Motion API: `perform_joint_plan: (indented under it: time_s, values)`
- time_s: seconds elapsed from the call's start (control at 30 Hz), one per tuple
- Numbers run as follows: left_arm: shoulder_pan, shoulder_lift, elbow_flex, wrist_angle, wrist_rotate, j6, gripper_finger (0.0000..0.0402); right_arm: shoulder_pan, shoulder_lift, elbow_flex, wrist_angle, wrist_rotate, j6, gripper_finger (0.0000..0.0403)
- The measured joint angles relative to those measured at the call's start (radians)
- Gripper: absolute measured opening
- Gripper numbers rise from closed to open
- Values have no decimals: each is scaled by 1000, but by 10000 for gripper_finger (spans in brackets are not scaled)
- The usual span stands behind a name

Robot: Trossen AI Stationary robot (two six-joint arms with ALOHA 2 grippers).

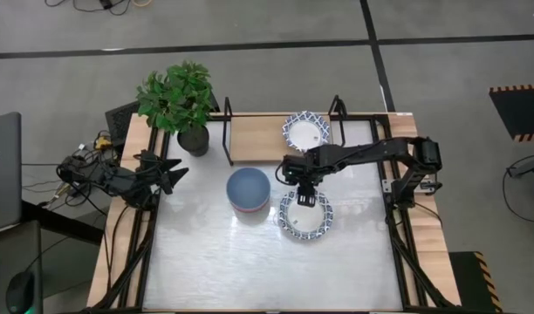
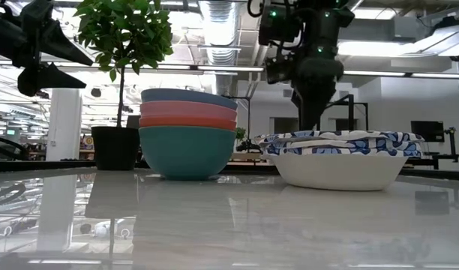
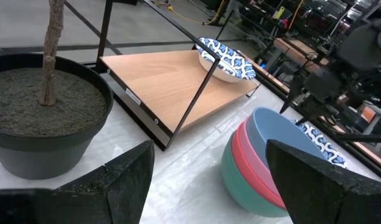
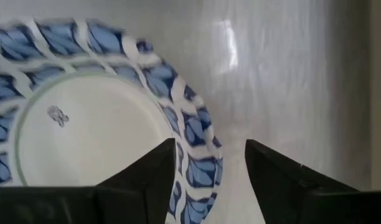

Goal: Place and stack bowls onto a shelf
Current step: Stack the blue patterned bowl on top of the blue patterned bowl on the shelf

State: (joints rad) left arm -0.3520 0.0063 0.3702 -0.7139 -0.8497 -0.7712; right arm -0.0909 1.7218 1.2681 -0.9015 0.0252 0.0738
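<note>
Done: one patterned bowl (image 1: 305, 131) on shelf (image 1: 258, 139) | Left: second patterned bowl (image 1: 305, 218), coloured stack (image 1: 248, 191) off shelf | right gripper (image 1: 305, 199) spread, straddling second bowl's rim | left gripper (image 1: 173, 174) spread, idle near shelf end

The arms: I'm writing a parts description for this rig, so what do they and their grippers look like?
Both arms are black, built of slim jointed segments. The right arm has a blocky black base and small green lights near its wrist in the low view. The left gripper and the right gripper each end in two flat, matte black fingers tapering to blunt tips. Loose cables, some yellow and red, trail beside the left arm.
</note>
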Motion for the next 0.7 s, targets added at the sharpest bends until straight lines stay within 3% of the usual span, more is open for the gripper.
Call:
perform_joint_plan:
  time_s: [0.7]
  values:
    - [0, 0, 0, 1, 4, -2, 293, 19, 34, -13, 19, -2, -3, 176]
